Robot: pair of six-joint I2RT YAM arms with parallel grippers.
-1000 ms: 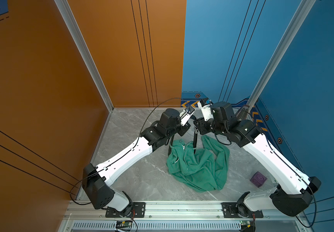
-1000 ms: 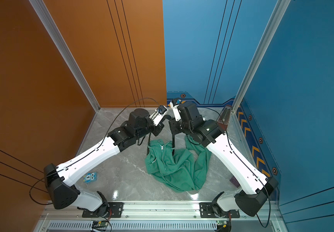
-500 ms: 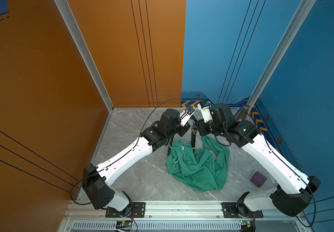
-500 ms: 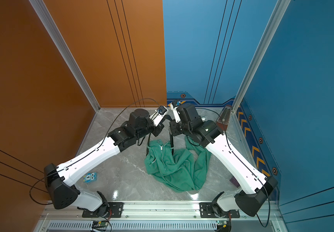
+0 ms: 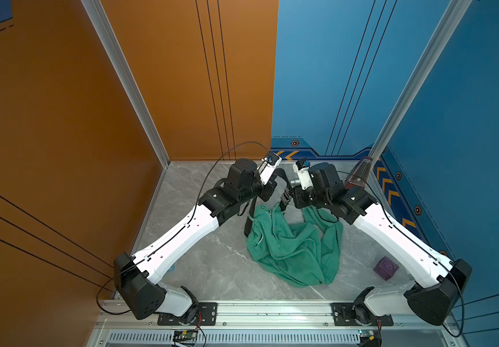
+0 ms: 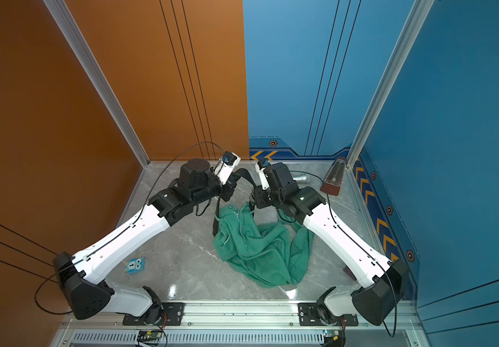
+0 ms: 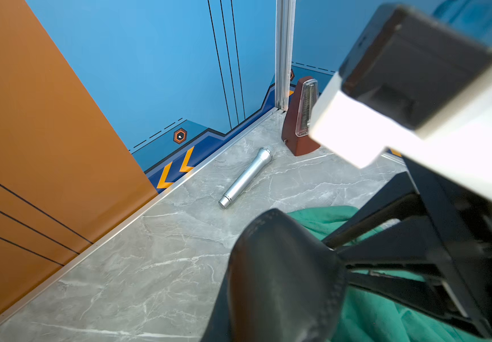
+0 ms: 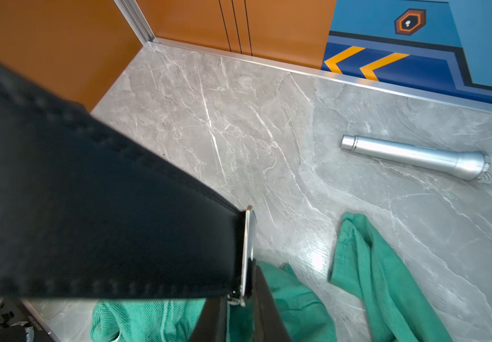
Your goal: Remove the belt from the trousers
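Belt [image 8: 105,222] is held arched above the trousers [image 5: 296,249], clamped in the shut left gripper [image 5: 269,188] and pinched near the buckle [image 8: 247,251] by the closed right gripper [image 5: 285,198]; trousers could be dragged across the bench [image 5: 212,249], or grip lost, if it is snagged.

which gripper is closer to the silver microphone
Right. The right gripper hangs a little in front of the microphone; the left gripper is farther off, beyond the right one.

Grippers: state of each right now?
Left gripper: closed on the belt.
Right gripper: closed on the belt, near its buckle.
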